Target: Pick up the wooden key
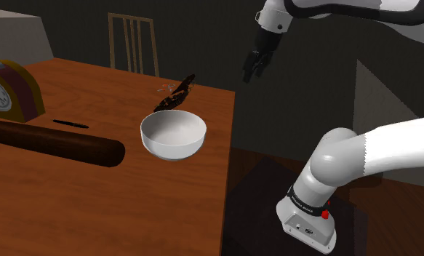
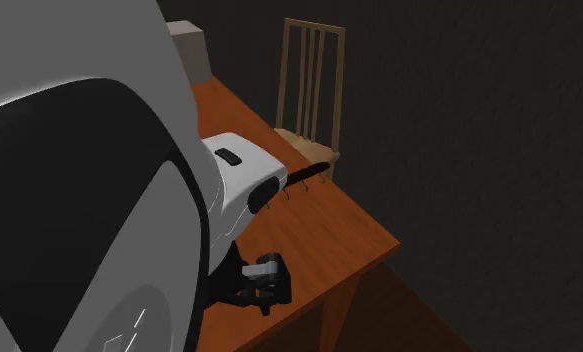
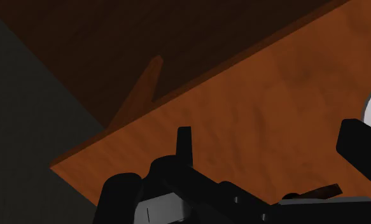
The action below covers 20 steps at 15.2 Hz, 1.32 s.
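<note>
One reddish-brown wooden surface set in dim room, dark walls behind. Slatted chair stood at far edge, beyond hand. Hand raised near surface's edge, fingers held apart, nothing clasped. Dark brown key seen below hand, well apart, tilted just behind white bowl. Key's lower end hidden by bowl rim, contact not made out. Clock and dark cylinder, farther from hand than bowl, cut off at view's edge.

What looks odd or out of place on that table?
The dark bar with small hooks behind the white bowl: it juts up at a steep slant rather than lying flat. What props it is unclear.
</note>
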Tool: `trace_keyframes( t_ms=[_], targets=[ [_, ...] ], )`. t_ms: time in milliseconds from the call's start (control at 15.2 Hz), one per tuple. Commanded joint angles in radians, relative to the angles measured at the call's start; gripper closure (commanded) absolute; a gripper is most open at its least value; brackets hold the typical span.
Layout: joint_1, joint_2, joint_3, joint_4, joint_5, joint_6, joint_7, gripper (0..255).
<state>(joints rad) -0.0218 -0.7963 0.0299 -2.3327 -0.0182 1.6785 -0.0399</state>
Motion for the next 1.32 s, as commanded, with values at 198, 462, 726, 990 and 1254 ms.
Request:
trace_keyframes(
  t_ms=[198, 462, 726, 990, 1254],
  targets=[
    [-0.004, 0.109, -0.041, 0.034, 0.072, 0.076, 0.027, 0],
    [0.0, 0.254, -0.098, 0.09, 0.182, 0.166, 0.045, 0],
    [0.011, 0.401, -0.158, 0.157, 0.312, 0.24, 0.042, 0],
    [0.023, 0.551, -0.216, 0.238, 0.466, 0.289, 0.019, 0],
    [0.025, 0.704, -0.263, 0.333, 0.643, 0.309, -0.016, 0]
  ],
)
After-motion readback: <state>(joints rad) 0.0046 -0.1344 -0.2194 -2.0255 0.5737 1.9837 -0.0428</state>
